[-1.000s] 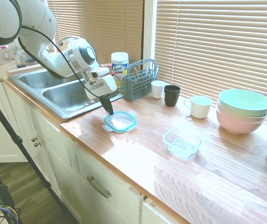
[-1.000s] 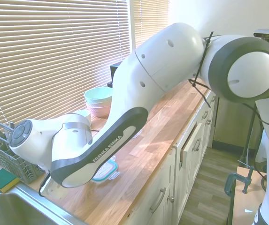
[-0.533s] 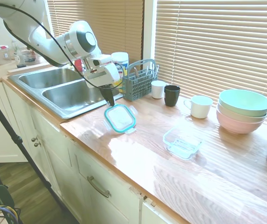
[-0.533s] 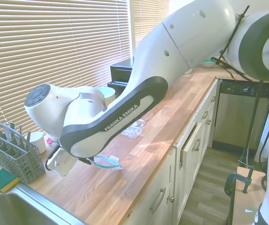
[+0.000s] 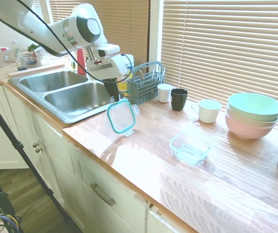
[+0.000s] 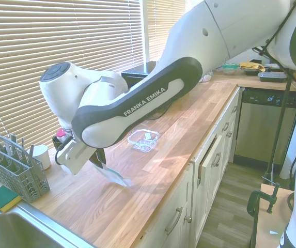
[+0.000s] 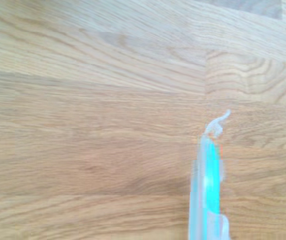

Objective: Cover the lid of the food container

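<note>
The lid (image 5: pixel 121 116), clear with a teal rim and snap tabs, hangs nearly vertical above the wooden counter next to the sink. My gripper (image 5: pixel 113 96) is shut on its top edge. From the other side, the lid (image 6: pixel 109 174) dangles below the gripper (image 6: pixel 97 159). In the wrist view the lid (image 7: pixel 210 190) shows edge-on as a teal strip over the wood. The food container (image 5: pixel 190 148), a shallow clear dish, sits open on the counter to the right, well apart from the lid; it also shows as the container (image 6: pixel 143 140) in the second exterior view.
A steel double sink (image 5: pixel 68 94) lies left of the lid. Behind it stand a grey utensil caddy (image 5: pixel 144 86), a wipes canister (image 5: pixel 125 65), a white cup (image 5: pixel 164 92), a black cup (image 5: pixel 179 99) and a white mug (image 5: pixel 208 110). Stacked mint and pink bowls (image 5: pixel 253 115) sit far right.
The gripper has lifted the lid off the counter. The lid went from lying flat to tilted to hanging nearly vertical, and the arm rose and shifted slightly right.
</note>
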Controlling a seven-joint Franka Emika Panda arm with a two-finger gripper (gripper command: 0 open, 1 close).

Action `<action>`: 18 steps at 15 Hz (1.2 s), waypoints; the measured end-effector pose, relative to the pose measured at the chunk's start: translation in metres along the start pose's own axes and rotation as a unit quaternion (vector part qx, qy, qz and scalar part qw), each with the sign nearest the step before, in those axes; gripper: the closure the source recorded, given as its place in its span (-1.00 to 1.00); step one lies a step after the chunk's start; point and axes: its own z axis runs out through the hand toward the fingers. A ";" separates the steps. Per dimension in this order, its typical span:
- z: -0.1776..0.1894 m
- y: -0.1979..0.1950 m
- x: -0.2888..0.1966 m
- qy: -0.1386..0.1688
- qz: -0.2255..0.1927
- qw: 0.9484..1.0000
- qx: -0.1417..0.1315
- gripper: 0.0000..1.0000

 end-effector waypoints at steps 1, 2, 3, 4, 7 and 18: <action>-0.004 0.006 0.007 -0.003 0.002 1.000 0.004 1.00; -0.007 0.012 0.014 -0.007 0.005 1.000 0.008 1.00; -0.009 0.020 0.022 -0.010 0.006 1.000 0.010 1.00; -0.009 0.027 0.028 -0.012 0.008 1.000 0.012 1.00; -0.013 0.046 0.046 -0.020 0.011 1.000 0.018 1.00; -0.022 0.121 0.124 -0.055 0.035 0.996 0.059 1.00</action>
